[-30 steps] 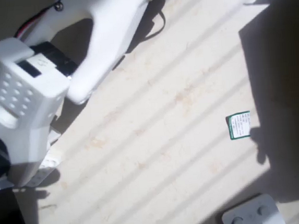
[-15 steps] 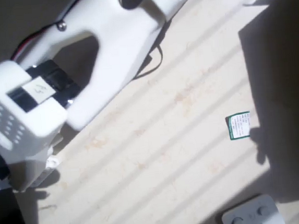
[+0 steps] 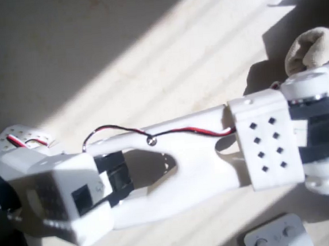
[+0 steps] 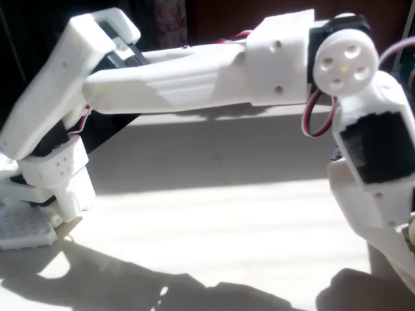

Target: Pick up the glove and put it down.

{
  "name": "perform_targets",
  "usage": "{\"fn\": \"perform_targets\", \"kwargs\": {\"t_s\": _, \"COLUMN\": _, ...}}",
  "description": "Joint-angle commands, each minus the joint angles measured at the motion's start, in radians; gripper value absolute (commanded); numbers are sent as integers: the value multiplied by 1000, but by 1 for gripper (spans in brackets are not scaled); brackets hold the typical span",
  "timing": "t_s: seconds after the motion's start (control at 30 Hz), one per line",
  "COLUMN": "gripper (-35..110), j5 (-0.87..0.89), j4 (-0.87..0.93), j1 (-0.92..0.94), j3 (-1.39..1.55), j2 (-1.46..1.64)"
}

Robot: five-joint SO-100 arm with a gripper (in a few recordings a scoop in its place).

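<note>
The cream-beige glove [image 3: 312, 45] shows as a soft bunched lump at the right edge of the overhead view, touching the far side of the arm's wrist block [image 3: 317, 127]. My white arm stretches level across the table from left to right. In the fixed view the gripper's white body [image 4: 376, 220] hangs down at the right edge, and a sliver of beige [image 4: 410, 237] sits beside it. The fingertips run out of both pictures, so I cannot tell whether the jaws are closed on the glove.
A white device with round buttons [image 3: 276, 237] lies at the bottom right of the overhead view. The arm's base [image 4: 45, 181] stands at the left. Bright sunlit stripes and deep shadows cross the beige table [image 3: 147, 55].
The arm has swung from a diagonal reach past the top edge to a reach across to the right. It now covers the green card, and the glove has come into view.
</note>
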Motion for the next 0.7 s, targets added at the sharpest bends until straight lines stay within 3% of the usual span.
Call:
{"fn": "perform_targets", "kwargs": {"t_s": 0.0, "gripper": 0, "j5": -49, "j4": 31, "j1": 69, "j3": -14, "j2": 81}}
{"fn": "perform_targets", "kwargs": {"t_s": 0.67, "gripper": 0, "j5": -112, "j4": 138, "j1": 253, "j3": -14, "j2": -115}}
